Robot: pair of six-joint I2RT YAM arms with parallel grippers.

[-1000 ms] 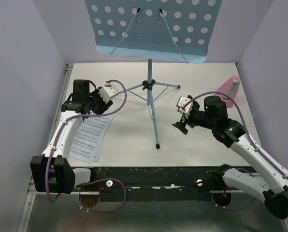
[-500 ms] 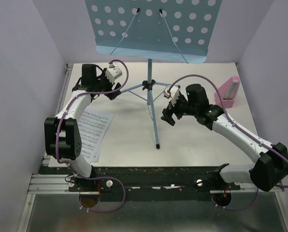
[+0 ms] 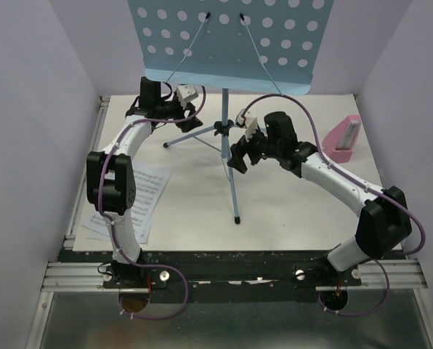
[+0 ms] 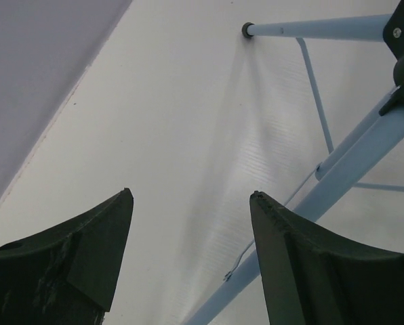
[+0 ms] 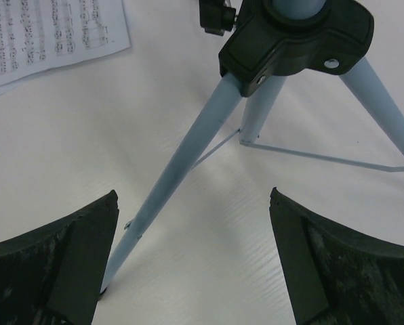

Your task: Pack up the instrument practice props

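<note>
Printed matter: the only print in view is on the sheet music [image 3: 150,195] lying at the left of the table [image 3: 289,203]. The right wrist view shows its corner as rows of staves filled with notes. The notation is too small to read note by note, and no word, number, brand or label can be made out anywhere.

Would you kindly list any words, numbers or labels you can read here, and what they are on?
None can be read.
The sheet music carries printed notation, too small to make out.
The music stand and metronome show no visible markings.
</note>
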